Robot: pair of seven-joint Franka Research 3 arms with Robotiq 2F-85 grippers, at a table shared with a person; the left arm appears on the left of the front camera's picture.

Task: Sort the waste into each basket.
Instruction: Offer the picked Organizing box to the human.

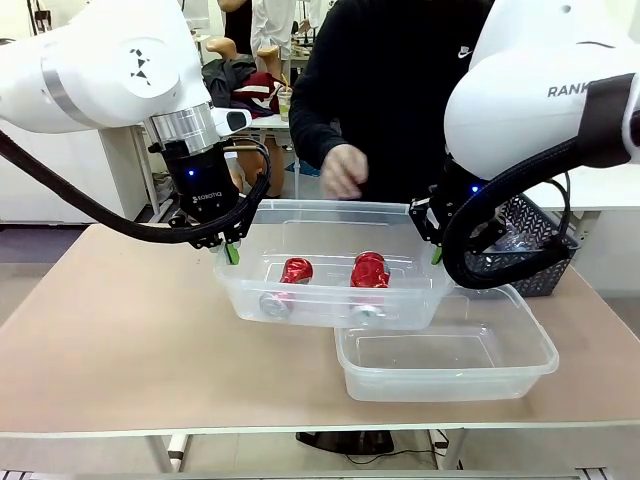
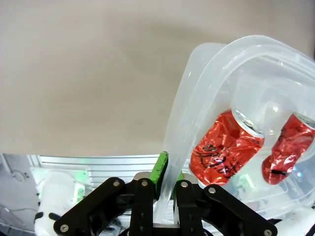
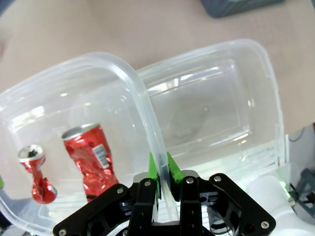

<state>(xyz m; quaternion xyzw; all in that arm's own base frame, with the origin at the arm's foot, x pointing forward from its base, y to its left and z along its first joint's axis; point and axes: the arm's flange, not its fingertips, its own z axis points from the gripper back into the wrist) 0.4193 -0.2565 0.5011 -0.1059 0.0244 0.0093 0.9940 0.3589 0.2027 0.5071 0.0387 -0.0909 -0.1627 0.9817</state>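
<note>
Front view, left fingers [image 1: 232, 252], right fingers [image 1: 437, 255] clamping tub [image 1: 330, 206], cans [image 1: 297, 270] inside

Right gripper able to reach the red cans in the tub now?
Probably not: the right gripper is shut on the tub, the left gripper on its opposite end. The red cans lie uncovered inside, but neither gripper is free.

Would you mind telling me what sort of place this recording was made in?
Probably a robotics lab: the left arm and right arm share a plain table with a person opposite.
</note>
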